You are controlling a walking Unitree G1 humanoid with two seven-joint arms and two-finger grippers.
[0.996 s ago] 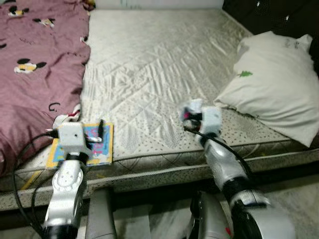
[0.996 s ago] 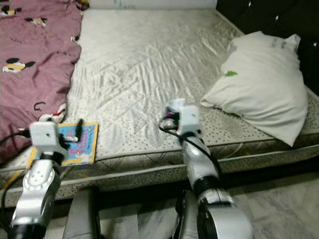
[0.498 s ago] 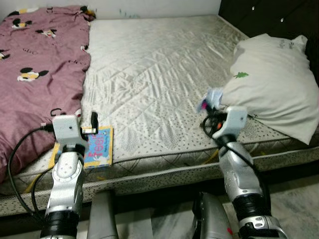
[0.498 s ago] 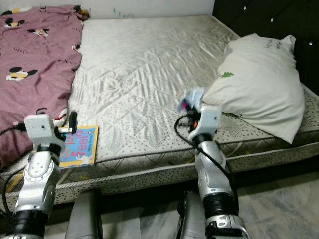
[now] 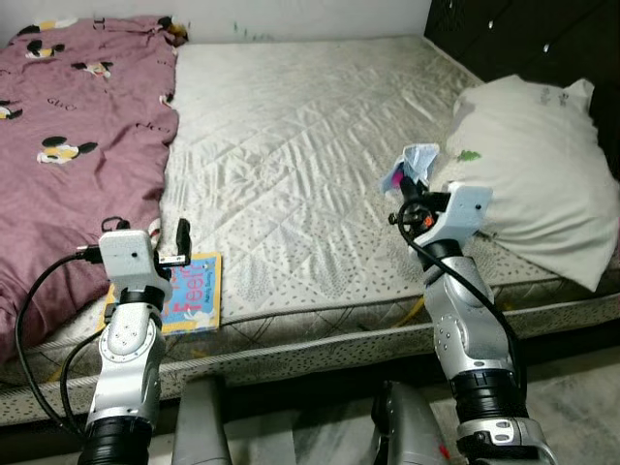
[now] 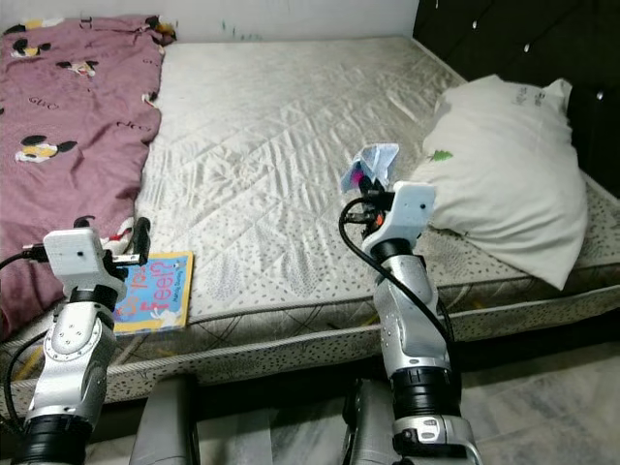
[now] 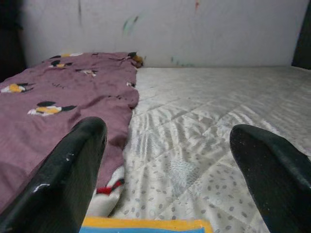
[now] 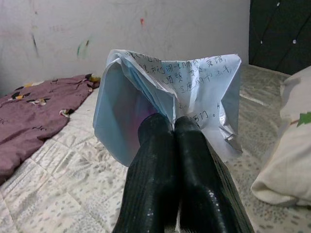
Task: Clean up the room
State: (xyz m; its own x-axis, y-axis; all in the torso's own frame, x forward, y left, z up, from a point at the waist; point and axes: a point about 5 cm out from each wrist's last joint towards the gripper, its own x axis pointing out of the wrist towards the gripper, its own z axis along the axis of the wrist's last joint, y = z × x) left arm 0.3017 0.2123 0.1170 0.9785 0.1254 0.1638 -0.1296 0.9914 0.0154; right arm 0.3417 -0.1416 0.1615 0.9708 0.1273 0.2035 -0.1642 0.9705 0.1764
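Above the mattress (image 5: 291,145), beside pillow (image 5: 528,165): right gripper (image 5: 412,186) clamped on crumpled paper wrapper (image 5: 411,163), pale blue, pink patch. Left gripper (image 5: 180,242) spread wide over picture book (image 5: 194,295). Right wrist: wrapper (image 8: 165,92) with handwritten characters, unreadable; lower part hidden behind fingers (image 8: 194,165)

The right gripper (image 5: 411,186) lifted the crumpled paper (image 8: 170,94) up off the mattress (image 5: 291,145). It swung over toward the pillow (image 5: 533,174) too.

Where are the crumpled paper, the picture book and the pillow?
crumpled paper (image 8: 204,92), right wrist view, its written-on sheet.
picture book (image 5: 194,295), left eye view, its blue cover.
pillow (image 5: 528,179), left eye view, its white middle.
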